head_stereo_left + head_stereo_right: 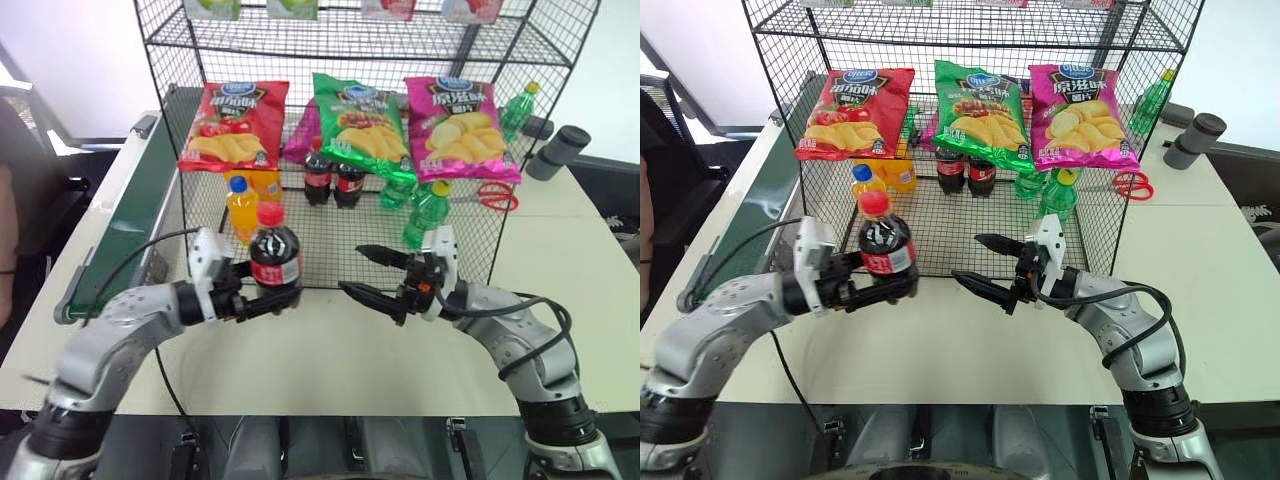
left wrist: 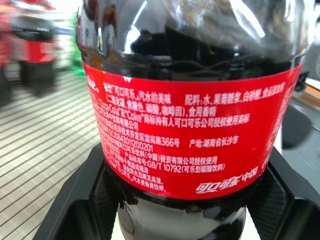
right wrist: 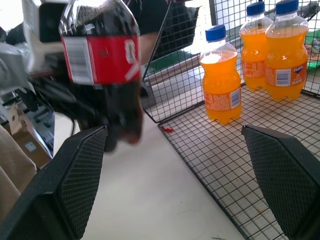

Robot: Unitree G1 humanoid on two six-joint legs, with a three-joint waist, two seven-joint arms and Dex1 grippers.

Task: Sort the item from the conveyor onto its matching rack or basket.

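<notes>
- Dark cola bottle [image 1: 274, 258] with red cap and red label: upright, clamped at its lower body by the left gripper [image 1: 262, 300], above the pale surface [image 1: 330, 360] just in front of the rack [image 1: 470, 215].
- Right gripper [image 1: 372, 273]: fingers spread wide, grasping nothing, level, facing the bottle.
- Green conveyor [image 1: 130, 215]: beside the rack, on the robot's left.
- Rack floor: orange bottle [image 1: 240, 208], two more cola bottles [image 1: 333, 178].

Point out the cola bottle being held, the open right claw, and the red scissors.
cola bottle [image 1: 275, 262], left eye view, on its red label.
right claw [image 1: 372, 272], left eye view, midway between its spread fingertips.
red scissors [image 1: 497, 196], left eye view, on the handle loops.
</notes>
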